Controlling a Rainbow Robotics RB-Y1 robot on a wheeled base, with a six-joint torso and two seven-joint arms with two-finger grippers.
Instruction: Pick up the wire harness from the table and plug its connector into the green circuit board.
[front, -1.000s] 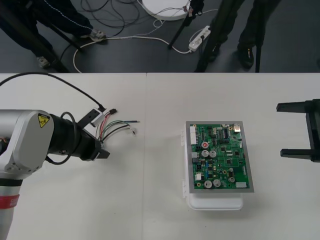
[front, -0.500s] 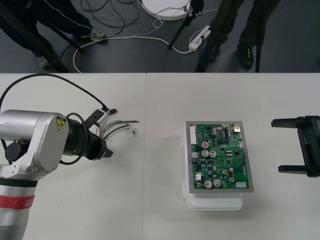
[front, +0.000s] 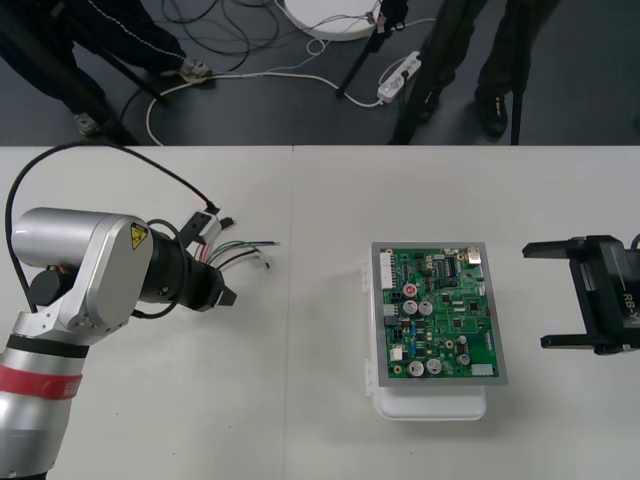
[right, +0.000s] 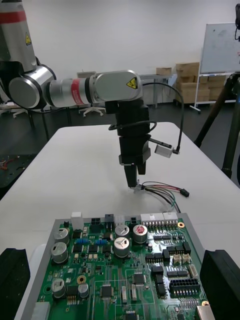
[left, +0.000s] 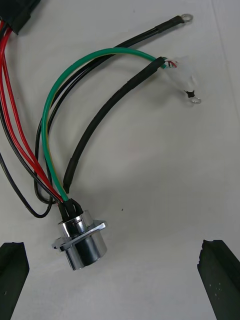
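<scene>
The wire harness (front: 237, 254) lies on the table left of the green circuit board (front: 437, 312), apart from it. In the left wrist view its round metal socket (left: 80, 242) lies flat between my open fingers, with red, black and green wires (left: 50, 125) fanning away from it. My left gripper (front: 218, 295) hangs over the harness's near end and holds nothing. My right gripper (front: 553, 296) stands open just right of the board. In the right wrist view the left gripper (right: 134, 176) points down beside the harness (right: 161, 190), beyond the board (right: 125, 265).
The board sits on a white base (front: 430, 405) at the table's middle right. A loose ring-terminal lead (left: 170, 22) of the harness lies past the socket. Open table surface surrounds both.
My left arm has swung right and closer over the harness. My right gripper has slid left, closer to the board's right edge.
</scene>
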